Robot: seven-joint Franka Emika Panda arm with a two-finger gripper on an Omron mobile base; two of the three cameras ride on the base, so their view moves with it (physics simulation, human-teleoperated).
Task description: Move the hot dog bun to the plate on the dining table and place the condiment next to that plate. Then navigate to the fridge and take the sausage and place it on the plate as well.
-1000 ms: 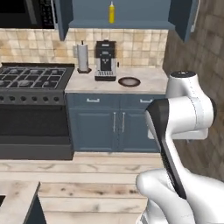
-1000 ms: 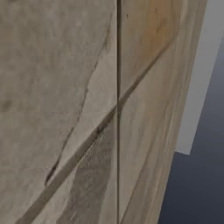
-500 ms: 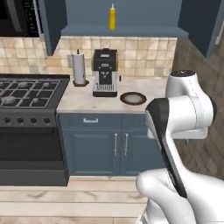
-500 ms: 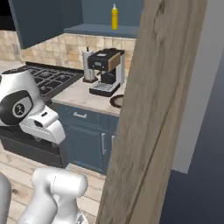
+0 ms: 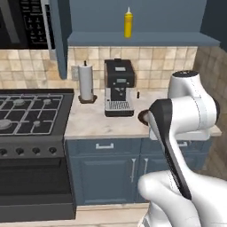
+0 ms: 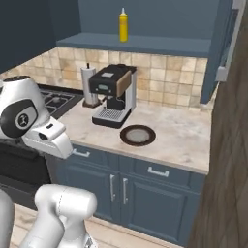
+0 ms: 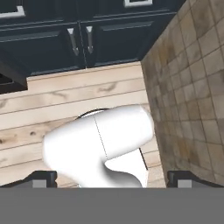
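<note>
The condiment, a yellow squeeze bottle with a white nozzle, stands upright on a blue shelf above the counter, over the coffee machine. My gripper points down at the wooden floor, far below the bottle. Its two dark fingertips stand wide apart, so it is open and holds nothing. The arm is folded close to the base. The hot dog bun, the plate, the dining table, the fridge and the sausage are out of view.
On the beige counter stand a black coffee machine, a paper towel roll and a small dark brown plate. A gas stove lies to the left. A tiled wall rises close on the right.
The whole picture has shifted, so the base has moved: the counter with the coffee machine is now nearer and larger. The tiled wall has slid to the right edge. The gripper stays open.
</note>
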